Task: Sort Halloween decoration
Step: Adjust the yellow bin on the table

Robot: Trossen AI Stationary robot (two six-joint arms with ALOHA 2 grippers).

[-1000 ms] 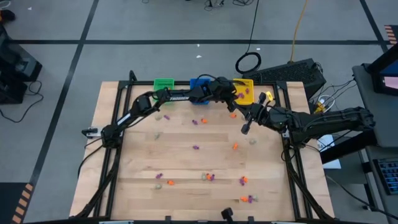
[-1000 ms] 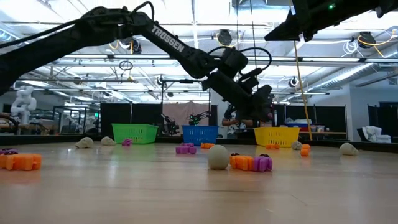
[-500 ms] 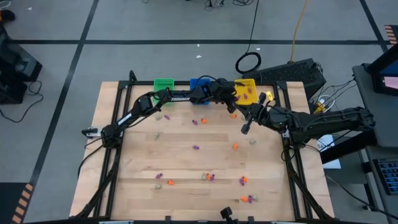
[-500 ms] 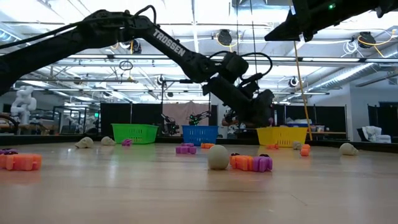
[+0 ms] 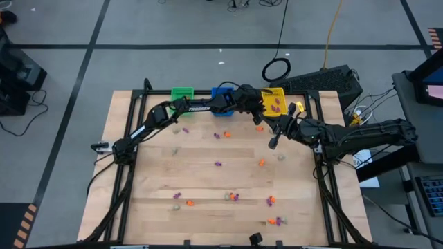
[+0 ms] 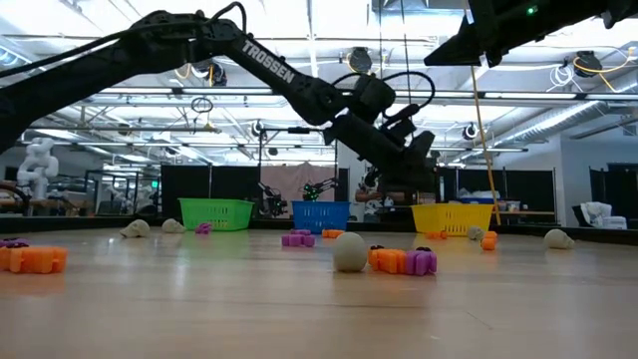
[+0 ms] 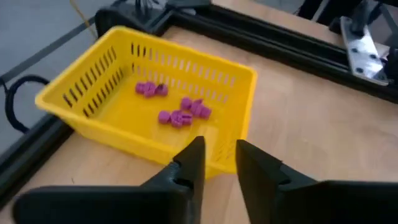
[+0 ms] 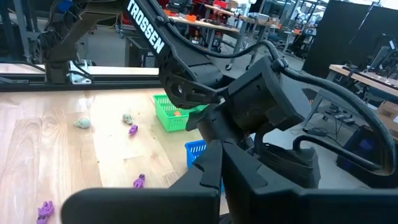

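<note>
Presently, left hand [image 7: 219, 163] narrowly parted above yellow bin [image 7: 93, 93], right hand [image 5: 273, 144] closed, empty.

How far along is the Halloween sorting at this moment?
Early. Done: a few purple trinkets lie in the yellow bin. In hand: nothing; the left gripper hangs open and empty at that bin, while the right gripper waits shut. Left: many orange, purple and pale pieces scattered on the table.
</note>
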